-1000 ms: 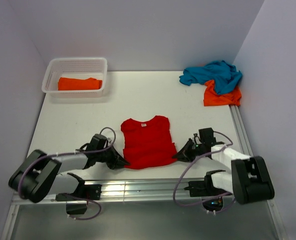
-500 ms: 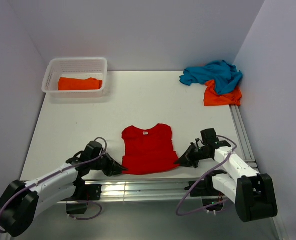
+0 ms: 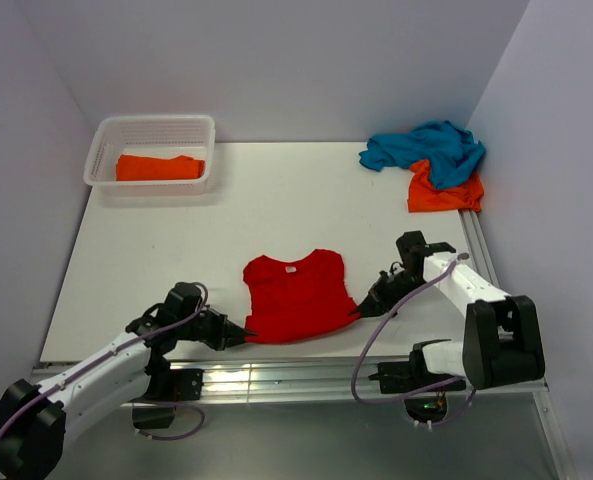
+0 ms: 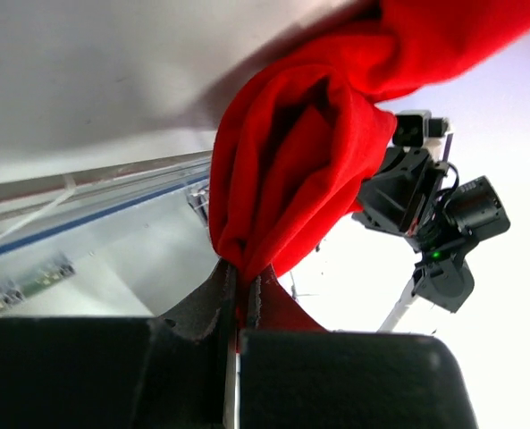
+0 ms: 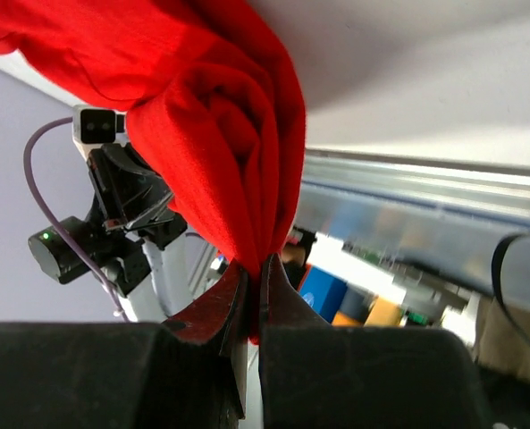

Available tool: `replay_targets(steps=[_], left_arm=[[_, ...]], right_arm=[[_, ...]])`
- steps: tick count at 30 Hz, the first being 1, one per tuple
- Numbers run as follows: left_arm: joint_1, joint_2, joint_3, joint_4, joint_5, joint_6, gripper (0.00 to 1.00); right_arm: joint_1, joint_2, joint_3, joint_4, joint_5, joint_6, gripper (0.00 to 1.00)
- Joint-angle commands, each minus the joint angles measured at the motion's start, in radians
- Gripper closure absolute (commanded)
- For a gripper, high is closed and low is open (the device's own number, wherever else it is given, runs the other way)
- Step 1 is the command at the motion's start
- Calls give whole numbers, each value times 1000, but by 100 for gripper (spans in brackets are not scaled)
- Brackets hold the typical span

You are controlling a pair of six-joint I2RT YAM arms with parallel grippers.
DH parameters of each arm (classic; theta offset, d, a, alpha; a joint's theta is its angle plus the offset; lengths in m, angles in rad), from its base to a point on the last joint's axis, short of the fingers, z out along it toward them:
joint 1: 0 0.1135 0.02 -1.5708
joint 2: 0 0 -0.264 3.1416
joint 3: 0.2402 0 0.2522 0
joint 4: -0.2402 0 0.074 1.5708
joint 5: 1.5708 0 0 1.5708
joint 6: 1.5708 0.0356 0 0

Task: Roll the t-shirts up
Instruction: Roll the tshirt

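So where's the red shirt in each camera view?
Top: red shirt spread at centre, near the front edge.
Left wrist: shirt bunched upper centre, pinched at the bottom.
Right wrist: shirt bunched upper left, pinched likewise.
Shared landmark: the metal rail.

Far-right orange t-shirt partly under teal t-shirt, left arm cut off bottom-left.

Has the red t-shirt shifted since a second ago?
Yes. The red t-shirt, pinched by the left end effector and right end effector, slid toward the near edge, away from the white basket.
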Motion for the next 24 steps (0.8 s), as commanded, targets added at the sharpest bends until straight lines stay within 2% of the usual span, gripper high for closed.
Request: replay_targets(steps=[1, 9, 13, 15, 24], left_arm=[[5, 37, 68, -18, 15, -91, 100], [60, 80, 143, -43, 35, -161, 100], [91, 104, 223, -144, 35, -152, 100], [103, 136, 254, -205, 35, -155, 100], [163, 308, 383, -228, 58, -158, 100]], right_arm=[[-13, 53, 73, -108, 4, -14, 100], [-18, 159, 184, -189, -7, 5, 100], [-21, 236, 231, -272, 7, -12, 100], [-19, 287, 269, -321, 13, -17, 100], [-31, 434, 403, -378, 3, 92, 100]])
